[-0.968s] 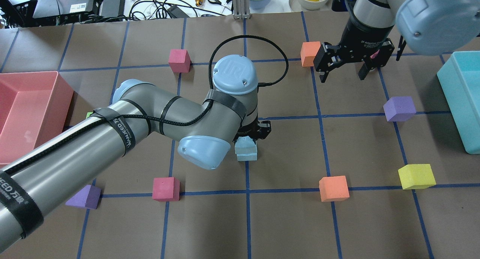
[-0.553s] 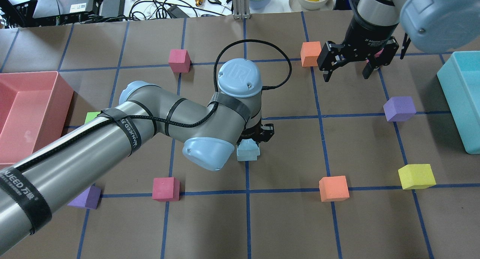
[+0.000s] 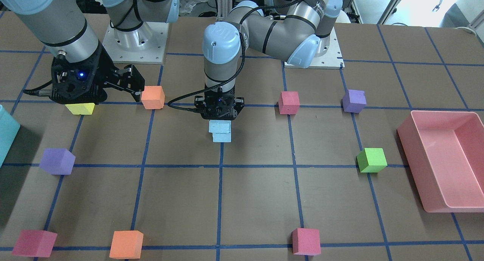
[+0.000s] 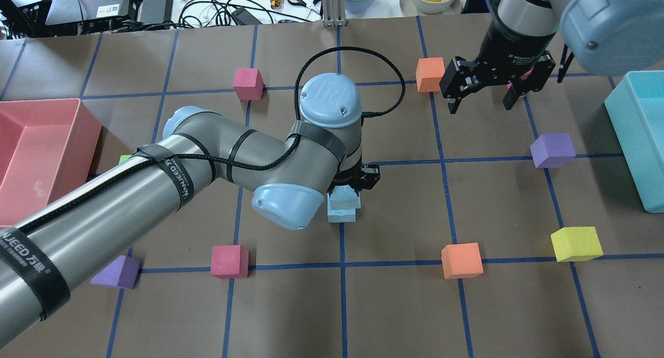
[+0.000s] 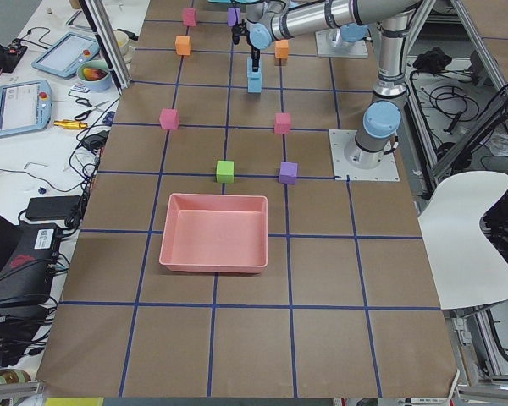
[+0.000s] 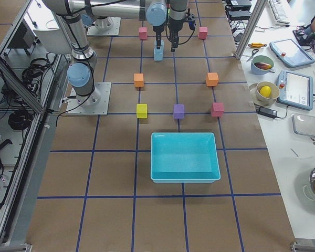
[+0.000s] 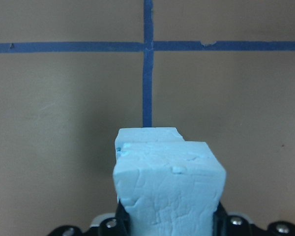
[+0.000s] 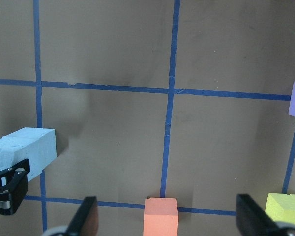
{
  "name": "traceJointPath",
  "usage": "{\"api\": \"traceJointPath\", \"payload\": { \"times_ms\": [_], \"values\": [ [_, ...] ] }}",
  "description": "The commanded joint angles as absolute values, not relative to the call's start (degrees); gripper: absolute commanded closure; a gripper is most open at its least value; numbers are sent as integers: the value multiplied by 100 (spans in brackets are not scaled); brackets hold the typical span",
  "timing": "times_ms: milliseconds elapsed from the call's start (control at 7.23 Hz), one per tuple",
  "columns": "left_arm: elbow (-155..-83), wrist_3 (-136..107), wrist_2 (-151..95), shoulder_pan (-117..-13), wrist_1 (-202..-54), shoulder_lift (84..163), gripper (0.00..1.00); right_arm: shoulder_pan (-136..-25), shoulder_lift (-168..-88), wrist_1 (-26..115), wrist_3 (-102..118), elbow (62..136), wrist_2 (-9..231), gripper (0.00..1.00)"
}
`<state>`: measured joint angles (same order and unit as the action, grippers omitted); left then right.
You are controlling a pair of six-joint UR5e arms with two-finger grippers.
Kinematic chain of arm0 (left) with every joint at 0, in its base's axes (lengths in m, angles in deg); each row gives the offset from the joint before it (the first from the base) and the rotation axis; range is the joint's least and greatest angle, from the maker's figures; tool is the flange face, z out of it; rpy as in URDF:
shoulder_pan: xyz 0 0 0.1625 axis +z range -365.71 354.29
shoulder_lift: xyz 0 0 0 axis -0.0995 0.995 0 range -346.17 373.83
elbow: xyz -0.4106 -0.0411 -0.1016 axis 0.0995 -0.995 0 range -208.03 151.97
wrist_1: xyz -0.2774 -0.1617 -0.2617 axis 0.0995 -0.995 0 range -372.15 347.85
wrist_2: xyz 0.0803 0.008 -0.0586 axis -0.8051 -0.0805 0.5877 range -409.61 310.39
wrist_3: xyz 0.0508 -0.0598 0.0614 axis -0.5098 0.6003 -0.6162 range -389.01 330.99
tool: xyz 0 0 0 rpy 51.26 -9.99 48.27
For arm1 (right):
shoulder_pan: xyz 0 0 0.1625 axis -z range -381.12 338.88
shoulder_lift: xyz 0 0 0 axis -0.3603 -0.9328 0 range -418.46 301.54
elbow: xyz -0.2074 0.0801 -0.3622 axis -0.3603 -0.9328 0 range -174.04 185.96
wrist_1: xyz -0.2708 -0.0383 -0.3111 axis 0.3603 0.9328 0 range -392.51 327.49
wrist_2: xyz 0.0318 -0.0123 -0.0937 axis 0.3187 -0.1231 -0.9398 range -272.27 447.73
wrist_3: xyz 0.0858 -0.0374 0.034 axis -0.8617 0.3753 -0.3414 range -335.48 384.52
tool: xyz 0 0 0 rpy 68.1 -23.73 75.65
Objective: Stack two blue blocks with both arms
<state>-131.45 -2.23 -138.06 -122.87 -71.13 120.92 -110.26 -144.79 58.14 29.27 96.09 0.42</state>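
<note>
Brown table (image 4: 394,306), 2 blue blocks (image 3: 220,131) stacked, 2 purple cubes (image 4: 553,150)

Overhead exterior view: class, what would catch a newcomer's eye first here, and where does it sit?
The left end effector at the table's middle, gripping the upper blue block, which sits slightly offset on the lower blue block. Next, the right end effector, open and empty, hanging near an orange cube at the table's far side.

Partly hidden
The left hand (image 3: 219,119) overlaps the upper pale sky-blue foam cube (image 3: 219,128); the grey left arm (image 4: 155,192) covers most of a green foam cube (image 4: 124,159).
</note>
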Motion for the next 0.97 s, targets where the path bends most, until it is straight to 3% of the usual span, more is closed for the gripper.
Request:
{"api": "traceJointPath", "payload": {
  "times_ms": [0,277,415,553,691,830],
  "values": [
    [-13165,-326,-13812,-12278,-7113,12079,100,-11024,-14521,5819,2927,9614,20,0],
    [-13236,-343,-13820,-12278,-7113,12114,100,-11024,-14521,5889,2936,9614,55,0],
    [-13236,-343,-13811,-12269,-7113,12114,95,-11024,-14521,5881,2936,9614,55,0],
    [-13236,-343,-13829,-12269,-7113,12114,33,-11016,-14521,5837,2936,9597,2,0],
    [-13253,-239,-13777,-12278,-7121,12131,19,-11015,-14547,5706,2936,9588,-24,0],
    [-13306,-255,-13767,-12269,-7113,12175,16,-11015,-14590,5653,2918,9579,-42,0]
  ]
}}
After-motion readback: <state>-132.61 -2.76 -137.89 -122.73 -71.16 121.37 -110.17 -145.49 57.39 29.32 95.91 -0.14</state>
